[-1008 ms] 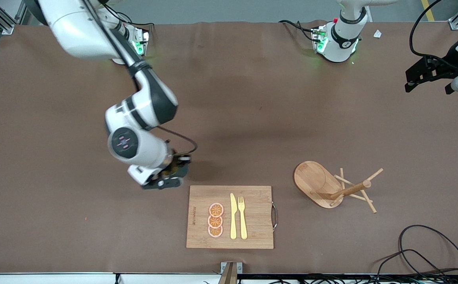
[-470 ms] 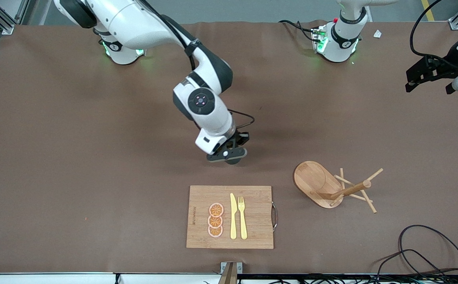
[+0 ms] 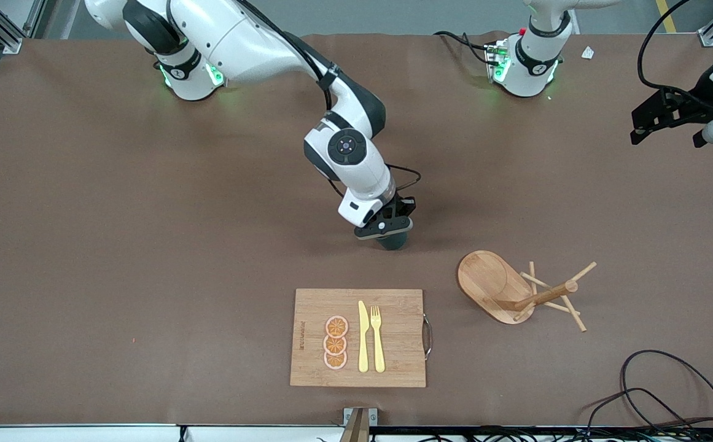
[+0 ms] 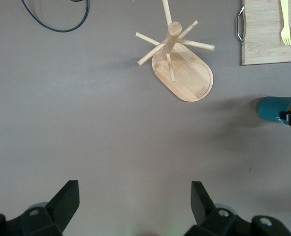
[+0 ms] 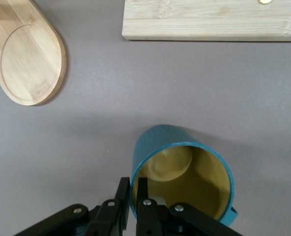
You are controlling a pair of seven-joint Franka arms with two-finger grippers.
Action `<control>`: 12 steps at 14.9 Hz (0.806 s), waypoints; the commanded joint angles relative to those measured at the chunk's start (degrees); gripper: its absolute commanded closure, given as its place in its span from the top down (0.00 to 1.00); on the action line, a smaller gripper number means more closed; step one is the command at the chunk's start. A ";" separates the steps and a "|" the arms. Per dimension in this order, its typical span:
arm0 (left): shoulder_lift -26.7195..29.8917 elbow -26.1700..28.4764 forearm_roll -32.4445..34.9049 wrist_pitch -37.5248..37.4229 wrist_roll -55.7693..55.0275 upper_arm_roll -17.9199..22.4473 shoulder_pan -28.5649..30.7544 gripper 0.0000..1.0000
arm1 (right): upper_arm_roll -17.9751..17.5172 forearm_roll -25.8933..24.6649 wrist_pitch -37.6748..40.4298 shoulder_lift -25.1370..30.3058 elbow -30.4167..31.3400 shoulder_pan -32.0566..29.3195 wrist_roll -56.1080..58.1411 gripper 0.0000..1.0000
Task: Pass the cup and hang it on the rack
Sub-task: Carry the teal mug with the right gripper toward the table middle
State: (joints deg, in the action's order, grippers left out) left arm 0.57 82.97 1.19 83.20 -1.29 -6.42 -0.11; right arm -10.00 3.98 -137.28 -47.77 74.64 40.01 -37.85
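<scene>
We see the cup [image 3: 393, 240] held over bare table [image 3: 147, 245], farther from the front camera than the cutting board [image 3: 358, 337]. Our right gripper [image 5: 135, 199] pinches its rim, one finger inside and one outside, nearly closed. The rack [image 3: 519, 290] stands toward the left arm's end. Our left gripper [image 4: 135, 206] waits with fingers spread wide, holding nothing.

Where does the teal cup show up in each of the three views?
Front view: the cup is under the right gripper, mid-table.
Left wrist view: it sits at the picture's edge, partly cut off.
Right wrist view: it fills the lower middle, one finger inside the rim.
Shared landmark: the rack.
</scene>
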 commanded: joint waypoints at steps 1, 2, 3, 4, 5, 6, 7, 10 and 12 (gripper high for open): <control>-0.13 -0.79 -0.48 -0.76 -0.47 0.00 0.02 1.00 | 0.42 -0.37 0.34 -0.04 -1.08 0.07 -0.82 0.46; -0.13 -0.79 -0.57 -0.76 -0.47 -0.08 0.02 1.00 | 0.42 -0.37 0.52 0.22 -1.08 -0.11 -0.74 0.57; -0.13 -0.79 -0.57 -0.76 -0.47 0.00 0.02 1.00 | 0.42 -0.46 1.04 0.74 -1.08 -0.81 -0.65 0.74; -0.13 -0.79 -0.66 -0.76 -0.65 -0.08 -0.07 1.00 | 0.51 -0.55 1.57 1.71 -1.08 -1.25 -0.39 1.00; -0.13 -0.79 -0.66 -0.76 -0.82 -0.08 -0.24 1.00 | 0.51 -0.55 2.53 2.76 -1.08 -2.21 -0.30 1.00; -0.13 -0.71 -0.75 -0.76 -0.82 -0.17 -0.33 1.00 | 0.60 -0.64 2.80 3.29 -1.08 -3.26 -0.38 1.00; -0.22 -0.71 -0.66 -0.76 -0.82 -0.26 -0.42 1.00 | 0.60 -0.64 2.98 4.95 -1.08 -4.58 -0.30 1.00; -0.22 -0.79 0.04 -0.68 -1.09 -0.70 -0.86 1.00 | 0.51 -2.21 8.84 9.44 -0.99 -13.62 1.27 1.00; -0.48 -0.62 0.04 -0.59 -5.45 -1.92 -1.64 1.00 | 0.42 -4.59 14.11 12.16 -0.90 -20.03 7.14 1.00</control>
State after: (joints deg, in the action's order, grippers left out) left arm 0.53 82.98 1.19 83.20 -2.98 -7.18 -0.80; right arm -8.10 1.22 -127.31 -39.46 71.45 26.38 -34.81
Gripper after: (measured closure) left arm 0.000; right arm 0.000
